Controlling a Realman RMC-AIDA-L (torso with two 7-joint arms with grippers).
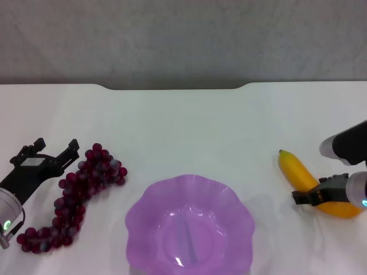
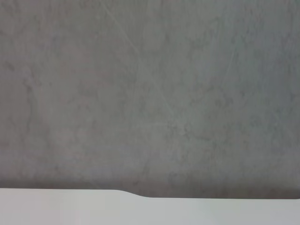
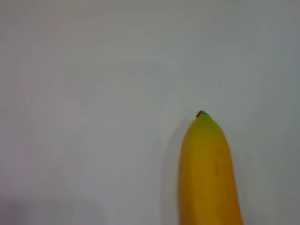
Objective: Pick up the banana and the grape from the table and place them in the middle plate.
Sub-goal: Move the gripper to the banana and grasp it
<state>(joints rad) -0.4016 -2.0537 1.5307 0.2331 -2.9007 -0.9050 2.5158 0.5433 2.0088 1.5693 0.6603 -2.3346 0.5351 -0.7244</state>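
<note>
The white table [image 1: 189, 126] carries the middle plate [image 1: 190, 226] at its near edge, centred between the two arms and holding nothing. The grape [image 1: 77, 197] lies toward the table's left side, a trailing bunch running from near the plate's far-left rim down toward the near-left corner. The left gripper [image 1: 50, 150] is raised well above the table beside the bunch's far end, its two dark fingers spread apart, the inner finger toward the outermost grapes, with nothing between them. The banana [image 1: 312, 186] lies near the table's right edge, its green tip pointing toward the far side. The right gripper [image 1: 312, 197] is down on the banana's middle, a dark finger pressed along the near flank of the fruit; whether the fingers are clamped on it cannot be told. In the right wrist view the banana [image 3: 206, 173] rests flat on the tabletop.
</note>
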